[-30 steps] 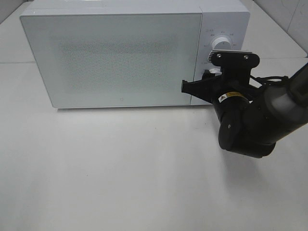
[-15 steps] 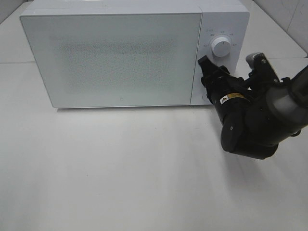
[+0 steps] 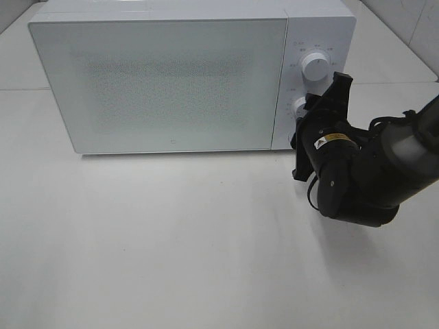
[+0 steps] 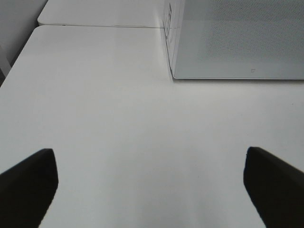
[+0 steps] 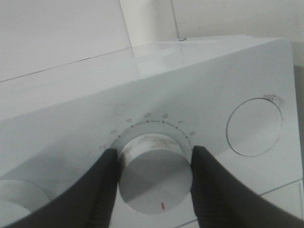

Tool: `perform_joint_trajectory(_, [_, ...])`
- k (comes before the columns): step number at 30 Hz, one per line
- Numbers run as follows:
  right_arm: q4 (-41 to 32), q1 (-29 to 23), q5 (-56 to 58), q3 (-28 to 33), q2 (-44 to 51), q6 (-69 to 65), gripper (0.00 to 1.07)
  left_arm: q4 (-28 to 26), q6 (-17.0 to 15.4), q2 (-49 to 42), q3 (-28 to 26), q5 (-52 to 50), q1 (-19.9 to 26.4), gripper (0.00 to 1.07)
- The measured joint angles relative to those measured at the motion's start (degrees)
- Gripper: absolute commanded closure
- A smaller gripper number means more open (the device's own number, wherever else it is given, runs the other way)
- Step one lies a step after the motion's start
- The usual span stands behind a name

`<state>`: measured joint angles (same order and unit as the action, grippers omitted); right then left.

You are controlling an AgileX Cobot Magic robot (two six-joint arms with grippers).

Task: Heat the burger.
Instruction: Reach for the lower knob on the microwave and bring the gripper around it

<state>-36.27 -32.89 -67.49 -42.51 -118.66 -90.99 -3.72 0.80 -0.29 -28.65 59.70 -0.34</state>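
Your right pincer (image 5: 154, 156) is clamped on the microwave's (image 3: 171, 75) lower dial (image 5: 154, 183), with a finger pressed against each side. Your left pincer (image 4: 152, 190) hangs spread wide over the counter (image 4: 118, 118), gripping nothing. The microwave door is shut and frosted, so you can't tell where the burger is.

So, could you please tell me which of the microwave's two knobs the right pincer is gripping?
The lower knob: the right pincer clamps it from both sides, while the upper knob stands free above it, with nothing touching it.
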Motion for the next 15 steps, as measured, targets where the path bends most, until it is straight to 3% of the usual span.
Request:
perform_joint_trajectory(11, [0.06, 0.06, 0.0, 0.0, 0.0, 0.06, 1.0, 0.0, 0.0, 0.0, 0.0, 0.0, 0.0, 0.06])
perform_joint_trajectory(15, [0.06, 0.06, 0.0, 0.06, 0.0, 0.11, 0.86, 0.0, 0.0, 0.0, 0.0, 0.0, 0.0, 0.06])
